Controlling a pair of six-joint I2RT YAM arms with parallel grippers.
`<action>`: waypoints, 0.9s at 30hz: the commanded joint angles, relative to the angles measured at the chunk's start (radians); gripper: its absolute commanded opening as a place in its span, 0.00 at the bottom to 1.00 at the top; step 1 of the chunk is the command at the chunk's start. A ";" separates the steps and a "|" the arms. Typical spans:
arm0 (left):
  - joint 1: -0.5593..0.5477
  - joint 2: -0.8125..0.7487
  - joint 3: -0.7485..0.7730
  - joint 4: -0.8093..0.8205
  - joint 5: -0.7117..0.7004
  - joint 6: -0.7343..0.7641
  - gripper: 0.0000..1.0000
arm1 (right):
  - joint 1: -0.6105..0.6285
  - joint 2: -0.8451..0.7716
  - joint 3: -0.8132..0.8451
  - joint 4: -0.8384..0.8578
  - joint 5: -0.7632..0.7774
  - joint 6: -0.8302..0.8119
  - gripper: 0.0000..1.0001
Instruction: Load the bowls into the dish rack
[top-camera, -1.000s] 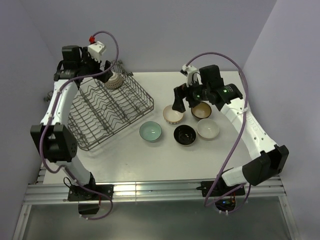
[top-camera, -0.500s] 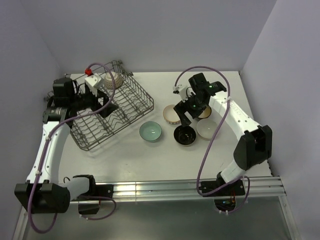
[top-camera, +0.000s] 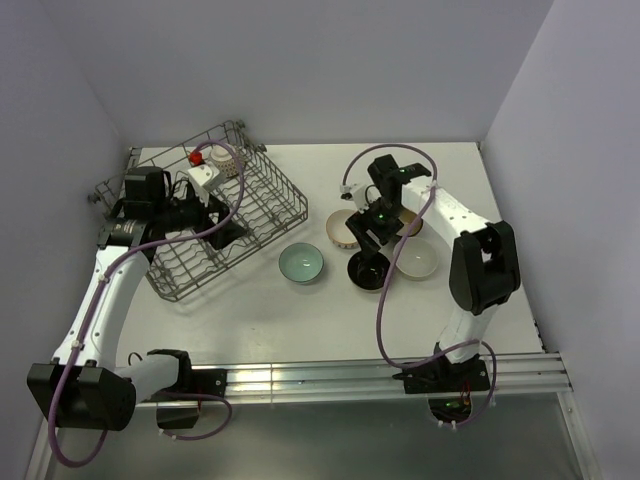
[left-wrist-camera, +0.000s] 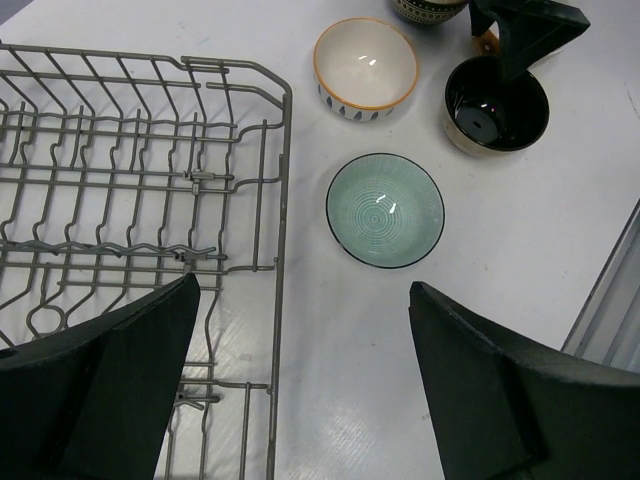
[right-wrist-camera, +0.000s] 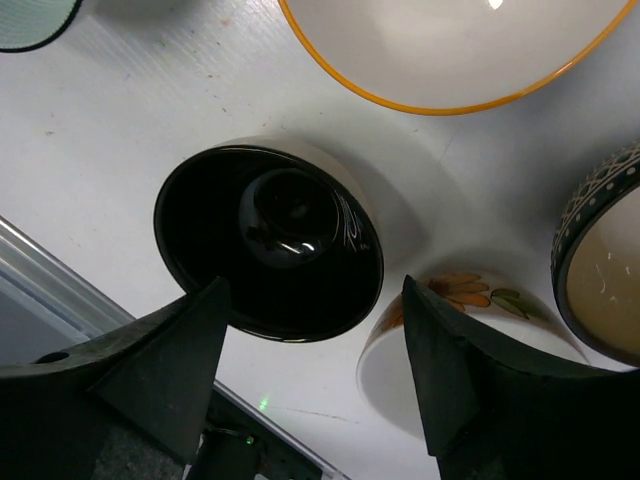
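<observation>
The grey wire dish rack (top-camera: 262, 190) (left-wrist-camera: 130, 190) stands at the left, with one pale patterned bowl (top-camera: 226, 160) at its far end. On the table lie a teal bowl (top-camera: 301, 263) (left-wrist-camera: 385, 210), an orange-rimmed white bowl (top-camera: 343, 230) (right-wrist-camera: 450, 50), a black bowl (top-camera: 369, 272) (right-wrist-camera: 270, 240), a flower-painted white bowl (top-camera: 417, 259) (right-wrist-camera: 450, 340) and a dark patterned bowl (right-wrist-camera: 600, 280). My left gripper (top-camera: 225, 225) (left-wrist-camera: 305, 390) is open and empty over the rack's right rim. My right gripper (top-camera: 368, 243) (right-wrist-camera: 310, 380) is open just above the black bowl, one finger on each side of its far rim.
The rack's raised wire side (left-wrist-camera: 275, 200) runs between my left fingers and the teal bowl. The table's near edge with its metal rail (top-camera: 320, 375) lies below the bowls. The flower-painted bowl almost touches the black one.
My left arm has drawn back from the bowl at the rack's far end to the rack's right rim. My right gripper has shifted from the orange-rimmed bowl down over the black bowl.
</observation>
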 joint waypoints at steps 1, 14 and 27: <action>-0.006 -0.002 0.003 0.001 0.011 0.008 0.91 | -0.017 0.026 0.015 0.010 -0.009 -0.038 0.75; -0.008 -0.004 -0.020 0.001 0.003 0.008 0.90 | -0.021 0.117 -0.043 0.112 0.003 -0.061 0.55; -0.008 0.001 -0.040 0.006 0.003 -0.015 0.89 | -0.022 0.102 -0.137 0.161 -0.024 -0.070 0.00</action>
